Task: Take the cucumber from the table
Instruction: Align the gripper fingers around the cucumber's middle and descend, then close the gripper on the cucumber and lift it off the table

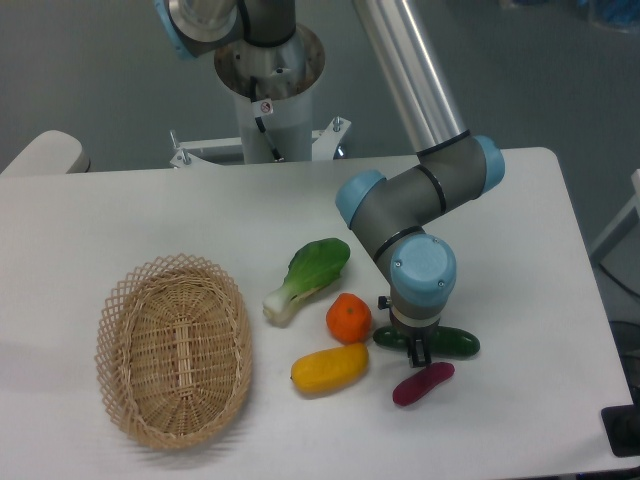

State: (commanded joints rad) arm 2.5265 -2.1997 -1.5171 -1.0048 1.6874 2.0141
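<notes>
No readable text; only a small red-and-white sticker (265, 107) on the robot base column, illegible.

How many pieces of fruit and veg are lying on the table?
5: leafy green bok choy, round orange, yellow oblong fruit, dark green cucumber partly under the gripper, purple oblong. The woven basket looks empty.

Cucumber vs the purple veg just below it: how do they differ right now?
The cucumber is dark green; the purple vegetable is magenta. The cucumber is longer and lies nearly level; the purple one is shorter and slants up to the right. The gripper sits over the cucumber's middle, hiding it; the purple one is fully visible. Both lie on the table.
</notes>
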